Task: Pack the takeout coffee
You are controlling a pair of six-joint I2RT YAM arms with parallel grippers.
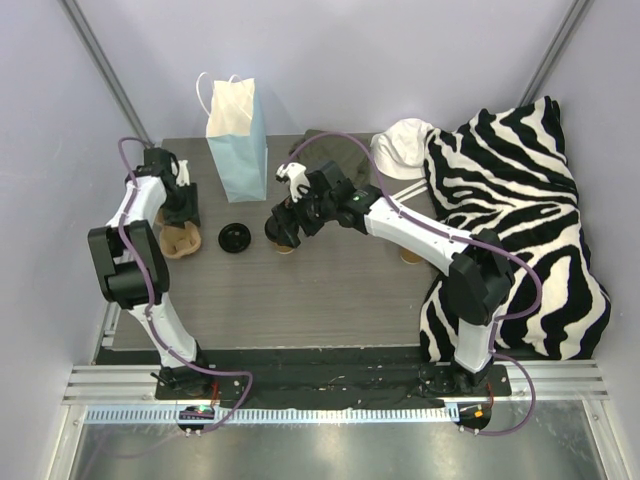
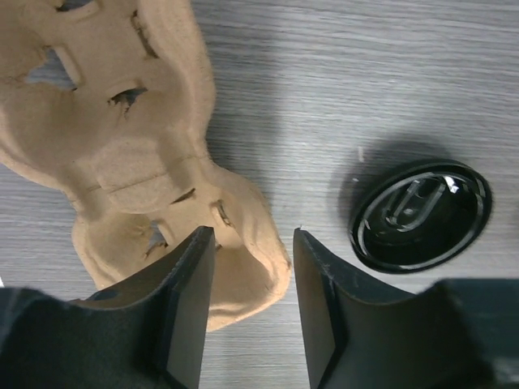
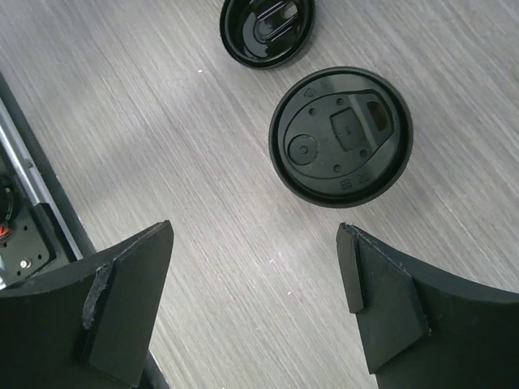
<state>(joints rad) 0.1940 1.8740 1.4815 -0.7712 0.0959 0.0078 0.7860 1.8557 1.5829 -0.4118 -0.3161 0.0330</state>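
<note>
The takeout coffee [image 3: 340, 134], a tan cup under a round black lid with a sip hole, stands mid-table [image 1: 283, 236]. My right gripper [image 3: 255, 231] hovers above it, open wide, with the cup just ahead of the fingertips and only bare table between them [image 1: 292, 212]. My left gripper [image 2: 250, 239] is low over the brown pulp cup carrier [image 2: 138, 154] at the left [image 1: 182, 212]. Its jaws stand partly apart astride the carrier's near corner, with a gap at the right finger [image 2: 324, 308]. The blue paper bag [image 1: 238, 140] stands upright at the back.
A loose black lid [image 2: 420, 215] lies upside down between carrier and cup [image 1: 235, 238] [image 3: 268, 28]. A zebra-striped blanket [image 1: 520, 220] and a white cap [image 1: 400, 147] fill the right side. Something tan [image 1: 411, 256] shows under the right arm.
</note>
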